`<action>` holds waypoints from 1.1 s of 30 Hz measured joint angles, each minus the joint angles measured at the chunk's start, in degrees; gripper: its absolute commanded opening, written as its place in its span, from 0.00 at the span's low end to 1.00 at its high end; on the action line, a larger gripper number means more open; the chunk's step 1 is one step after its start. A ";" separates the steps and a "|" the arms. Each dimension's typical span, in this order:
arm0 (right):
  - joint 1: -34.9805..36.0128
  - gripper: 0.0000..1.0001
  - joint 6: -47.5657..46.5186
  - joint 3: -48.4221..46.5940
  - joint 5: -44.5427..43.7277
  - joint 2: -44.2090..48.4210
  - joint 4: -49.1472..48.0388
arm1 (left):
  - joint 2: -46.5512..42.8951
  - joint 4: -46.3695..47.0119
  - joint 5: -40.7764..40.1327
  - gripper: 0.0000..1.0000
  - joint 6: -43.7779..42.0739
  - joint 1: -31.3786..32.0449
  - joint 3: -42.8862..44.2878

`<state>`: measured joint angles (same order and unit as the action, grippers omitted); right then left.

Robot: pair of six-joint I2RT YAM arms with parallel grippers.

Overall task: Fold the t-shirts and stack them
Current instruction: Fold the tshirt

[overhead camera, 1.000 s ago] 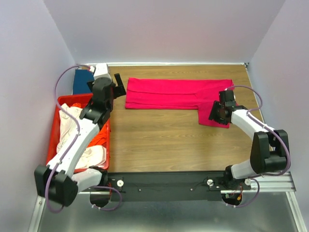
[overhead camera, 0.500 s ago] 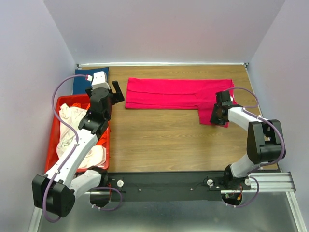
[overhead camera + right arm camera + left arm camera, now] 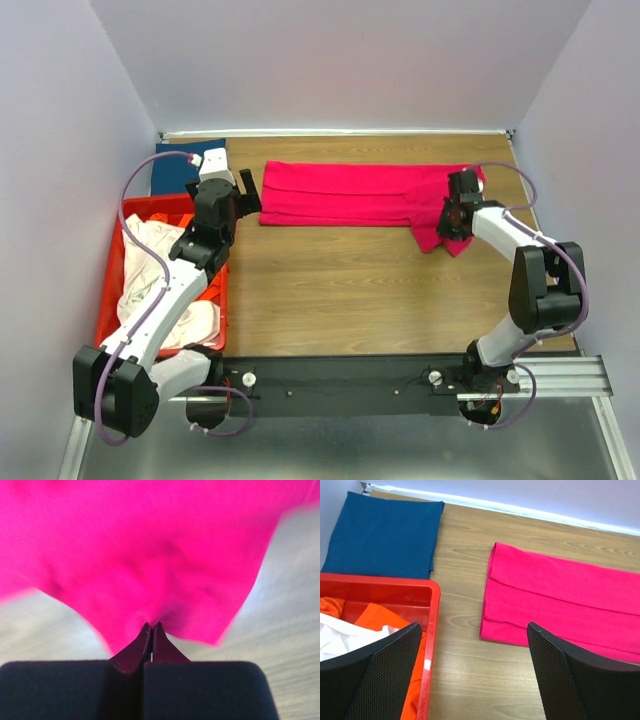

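The pink t-shirt (image 3: 350, 195) has just been pinched at its edge between the right pincer's (image 3: 151, 629) tips, ready for folding; the left pincer (image 3: 243, 190) gapes wide, empty.

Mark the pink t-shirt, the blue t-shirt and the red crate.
pink t-shirt (image 3: 360, 192): top view, middle of the folded body.
blue t-shirt (image 3: 385, 535): left wrist view, centre of the cloth.
red crate (image 3: 380, 581): left wrist view, far rim.

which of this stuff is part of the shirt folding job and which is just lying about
Job: pink t-shirt in the shut right pincer; folded blue t-shirt; orange t-shirt and white t-shirt, in the red crate.
Lying about: red crate, wooden table.
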<state>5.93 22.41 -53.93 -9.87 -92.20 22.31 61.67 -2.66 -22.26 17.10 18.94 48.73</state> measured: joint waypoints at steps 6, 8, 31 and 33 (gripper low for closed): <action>0.00 0.01 -0.98 -15.87 -1.88 -6.38 0.33 | 1.88 -0.02 1.05 0.92 -0.13 0.00 0.00; 0.00 0.01 -1.51 -21.51 -2.82 -10.64 -0.20 | 2.71 -0.09 1.60 0.92 -0.22 0.00 0.11; -0.81 0.06 -9.09 -56.89 -8.11 -39.58 0.07 | 14.29 -1.92 9.09 0.91 -1.27 0.00 2.97; -0.92 0.14 -9.25 -57.22 -8.09 -40.13 0.09 | 15.30 -2.32 9.88 0.91 -1.27 0.00 3.39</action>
<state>5.02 13.17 -111.15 -17.96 -132.33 22.39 76.97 -4.97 -12.38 15.84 18.94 52.12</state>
